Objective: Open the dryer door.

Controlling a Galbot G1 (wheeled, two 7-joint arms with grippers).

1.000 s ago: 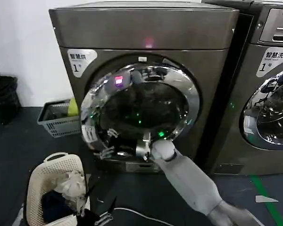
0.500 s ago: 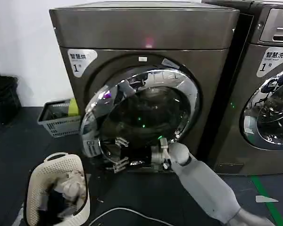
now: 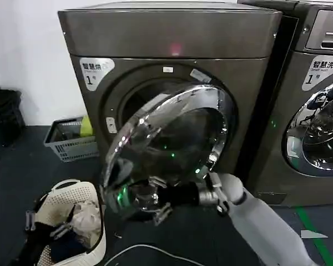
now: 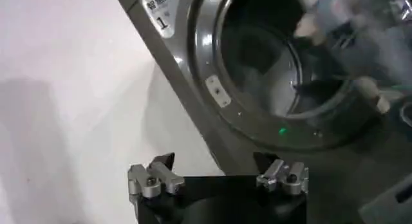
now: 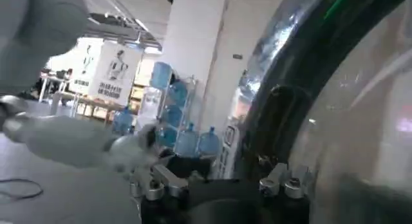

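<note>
Chrome-rimmed round dryer door [image 3: 166, 147] with dark tinted glass, swung partway out from the front of the grey-brown metal dryer [image 3: 172, 61] and tilted toward the camera; its hinge side lies toward the robot's right, its free edge low and toward the left. Behind it the dark round drum opening [image 3: 136, 100] is exposed. The right gripper [image 3: 155, 200] sits at the lower rim of the door, at the end of the pale grey right arm [image 3: 255, 219]; whether its fingers are clamped on the rim cannot be told.

The right wrist view adds the curved rim and glass [image 5: 335, 103] close against the gripper [image 5: 222, 183], with reflections of a room on the chrome. The left wrist view shows the left gripper [image 4: 219, 177] held apart from the machine, fingers spread and empty, facing the opening [image 4: 264, 58] and a white wall [image 4: 64, 84].

On the dark floor [image 3: 22, 160] stand a white plastic laundry basket with clothes [image 3: 66, 221], a grey slatted crate [image 3: 69, 138] by the wall, and a second chrome-doored machine [image 3: 316, 111] on the right.

Compared with a second ago, the door has swung from nearly closed to partly open, and the right gripper has moved outward and lower with it.
</note>
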